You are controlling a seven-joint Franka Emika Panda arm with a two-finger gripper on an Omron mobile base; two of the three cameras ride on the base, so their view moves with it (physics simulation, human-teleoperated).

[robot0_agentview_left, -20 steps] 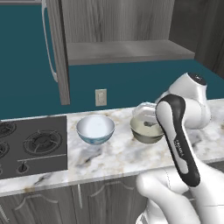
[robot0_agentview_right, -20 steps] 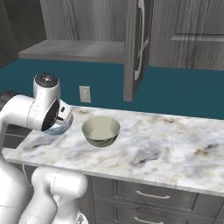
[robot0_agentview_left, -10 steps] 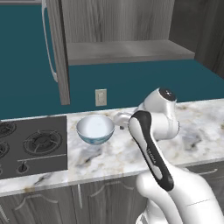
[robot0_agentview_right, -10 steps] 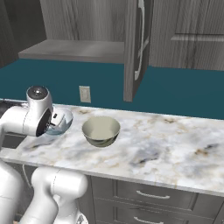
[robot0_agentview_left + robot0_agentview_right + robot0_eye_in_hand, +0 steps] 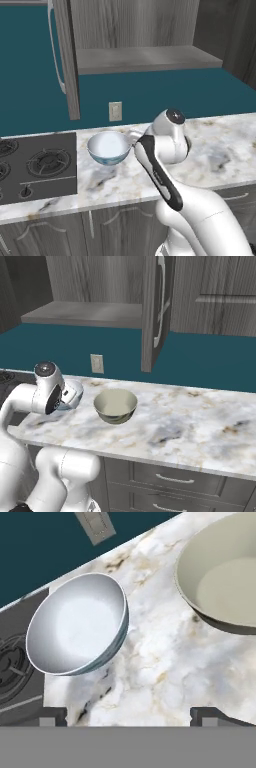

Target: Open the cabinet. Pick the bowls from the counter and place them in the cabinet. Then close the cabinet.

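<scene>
Your jaws spread wide, empty, hovering low over table (image 5: 150,662) between both bowls. White bowl (image 5: 109,148) by cooktop (image 5: 35,165), cream bowl (image 5: 115,405) beside it; both upright, mouths up, round, no long axis. Neither stowed yet. Beyond, cabinet (image 5: 145,57) already open, shelf bare. Placing, closing remain.

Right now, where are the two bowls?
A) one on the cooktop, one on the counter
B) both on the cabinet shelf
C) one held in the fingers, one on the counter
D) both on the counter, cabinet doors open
D: the white bowl and the cream-olive bowl both sit on the marble counter, the cabinet above has its doors swung open with a bare shelf, and the fingers stand wide apart with nothing between them.
</scene>
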